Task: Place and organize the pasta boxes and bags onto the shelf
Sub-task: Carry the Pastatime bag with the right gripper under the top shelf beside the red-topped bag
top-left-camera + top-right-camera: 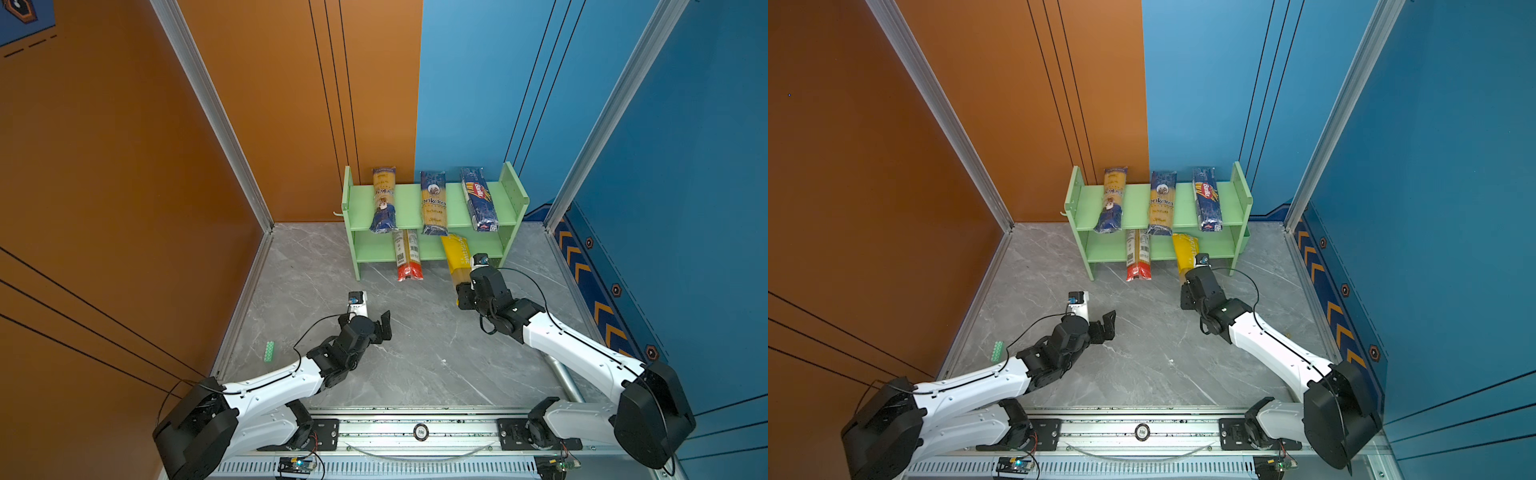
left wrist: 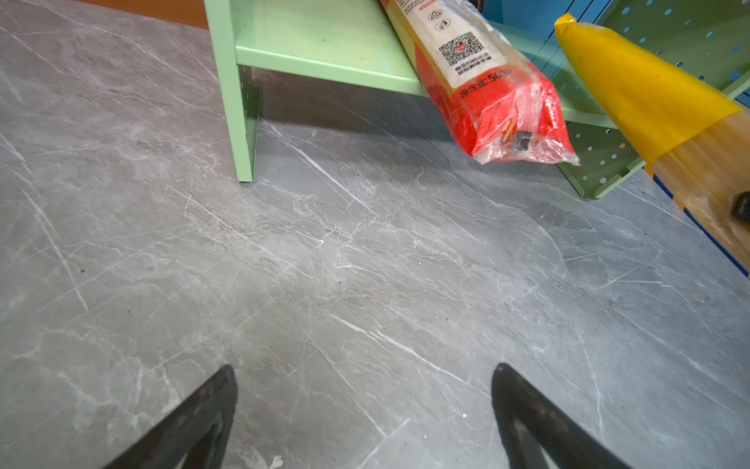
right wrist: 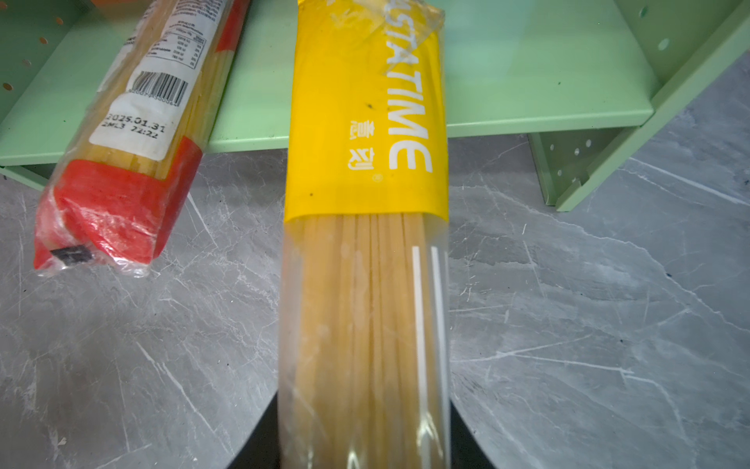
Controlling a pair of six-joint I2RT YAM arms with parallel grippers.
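- The left gripper (image 2: pixel 363 371) hovers over the near-left part of the grey marble tabletop (image 1: pixel 415 357). Its two black fingers are spread wide, with nothing between them and nothing touching them.
- Farther back, toward the right edge of the tabletop, the right gripper (image 3: pixel 363 442) is closed partway around the clear near end of the yellow-ended packet (image 1: pixel 456 255). It grips that end from both sides.
- There are two grippers and five long, narrow spaghetti packets. There is one shelf (image 1: pixel 409 203), which has two tiers.
- The yellow-ended packet is clear plastic showing pale spaghetti strands, with a yellow sleeve lettered in white. It points from the gripper toward the shelf. Its yellow far end lies over the front edge of the lower tier, right of middle.
- The red-ended packet (image 1: pixel 408 257) lies on the lower tier near the middle, just left of the yellow one and apart from it. Its red end sticks out past the front edge, above the tabletop. A white label with a barcode shows on it.
- The shelf is light green with perforated side panels. It stands at the far edge of the tabletop, right of centre, against the back wall.
- Three packets lie front to back on the upper tier, each overhanging its front edge, with gaps between them. They are the left navy-and-yellow packet (image 1: pixel 383 201), the middle navy-and-yellow packet (image 1: pixel 433 203) and, toward the right side panel, the navy Barilla packet (image 1: pixel 478 199).
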